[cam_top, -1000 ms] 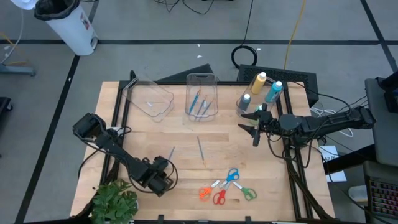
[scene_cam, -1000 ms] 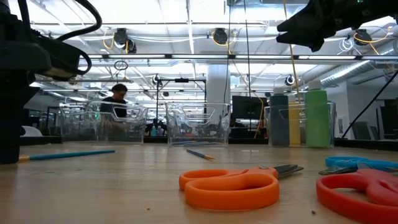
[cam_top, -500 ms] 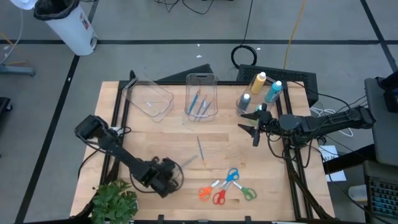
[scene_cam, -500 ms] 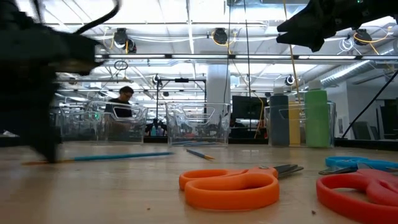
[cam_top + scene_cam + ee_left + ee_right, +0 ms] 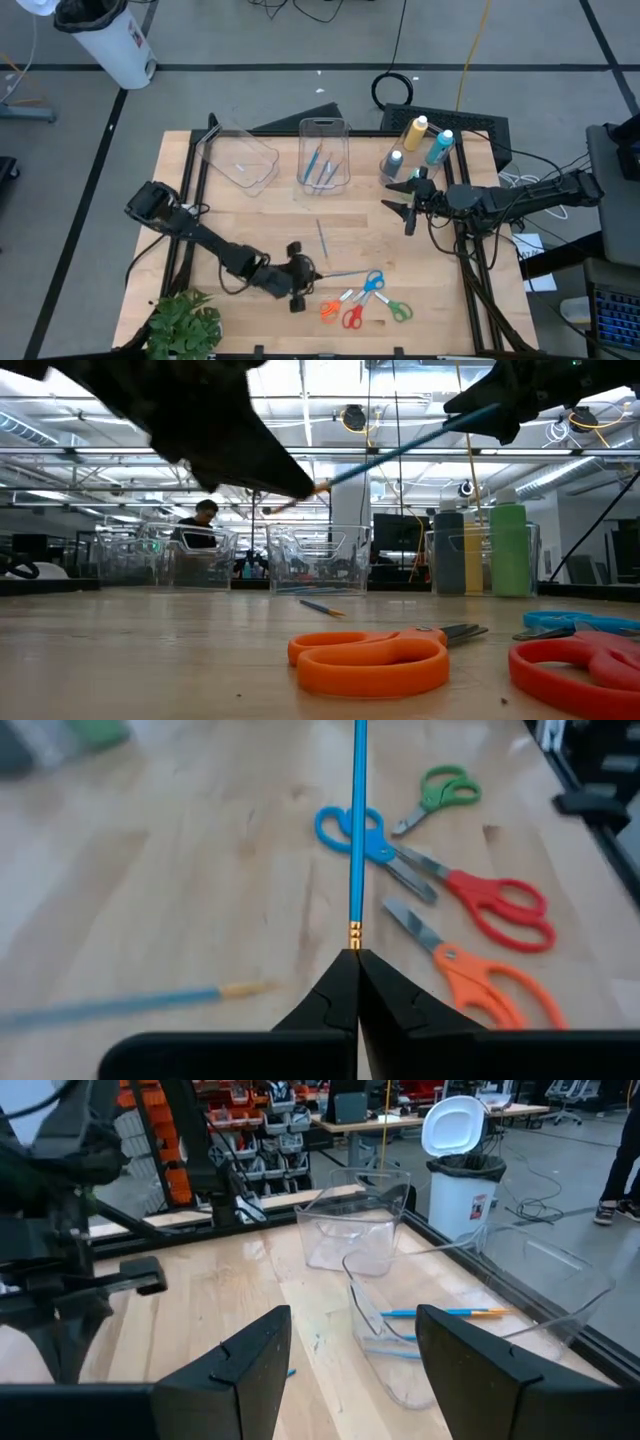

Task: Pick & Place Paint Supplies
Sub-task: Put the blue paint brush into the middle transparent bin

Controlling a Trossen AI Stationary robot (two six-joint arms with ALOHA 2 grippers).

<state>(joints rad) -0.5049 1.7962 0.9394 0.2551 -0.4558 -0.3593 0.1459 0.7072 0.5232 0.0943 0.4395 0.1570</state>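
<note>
The left hand (image 5: 297, 272), low centre of the high view, is pinching a blue brush (image 5: 356, 830) at its ferrule end, lifting it off the desk (image 5: 250, 215). Thin, light and stiff, it is likely swinging easily. The right hand (image 5: 408, 200) is hovering released, right of centre.

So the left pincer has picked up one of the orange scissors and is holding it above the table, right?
Not the scissors. The left pincer is shut on a blue brush, held by its tip above the table. The orange scissors lie on the wood, as the left wrist view shows.
</note>
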